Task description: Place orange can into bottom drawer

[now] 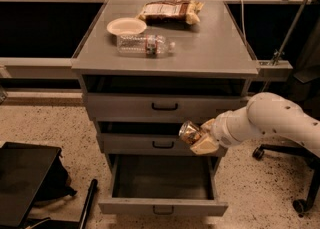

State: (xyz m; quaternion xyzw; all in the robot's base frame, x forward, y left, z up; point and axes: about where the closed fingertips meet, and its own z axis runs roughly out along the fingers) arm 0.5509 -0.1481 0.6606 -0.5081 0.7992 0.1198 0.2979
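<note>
The orange can [189, 132], shiny with a silver end and orange-brown print, is held in my gripper [198, 136], which is shut on it. The white arm [270, 121] reaches in from the right. Can and gripper hang in front of the middle drawer's right part, above the right side of the bottom drawer [162, 206]. The bottom drawer is pulled open, with a small dark handle at front centre, and its inside looks bare.
On the cabinet top [210, 48] lie a clear plastic bottle [145, 45], a white bowl [126, 25] and a brown snack bag [170, 10]. The two upper grey drawers [164, 107] are closed. A black case [25, 183] is at lower left, chair wheels [300, 205] at lower right.
</note>
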